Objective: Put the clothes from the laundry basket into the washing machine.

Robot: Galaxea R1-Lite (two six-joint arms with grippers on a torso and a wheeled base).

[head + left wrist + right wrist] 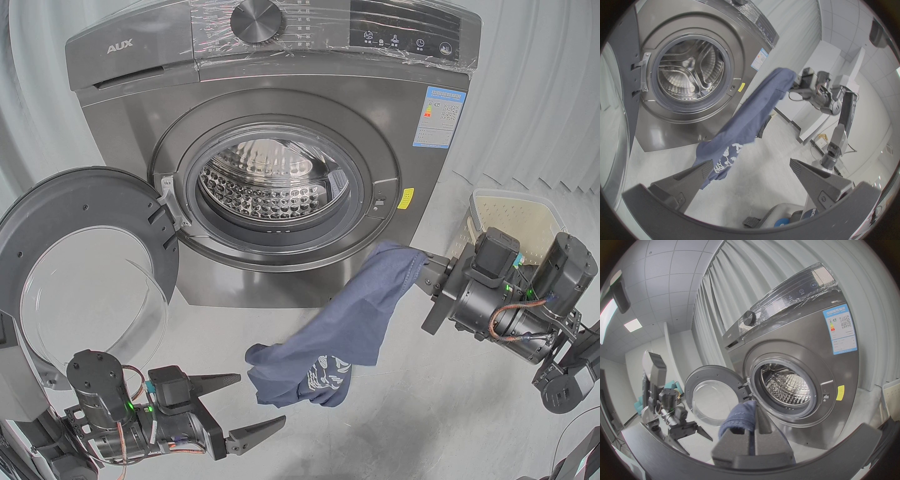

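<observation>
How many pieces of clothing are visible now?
2: a blue shirt hanging from the right tool, in front of the washing machine, and a black garment at the laundry basket. The laundry basket is partly hidden, so more may be inside.

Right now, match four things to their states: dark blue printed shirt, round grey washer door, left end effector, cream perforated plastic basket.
1 dark blue printed shirt
2 round grey washer door
3 left end effector
4 cream perforated plastic basket

A swung open
B stands right of the washer
C hangs from the right end effector
D jaws apart, holding nothing

Pairs: 1-C, 2-A, 3-D, 4-B
</observation>
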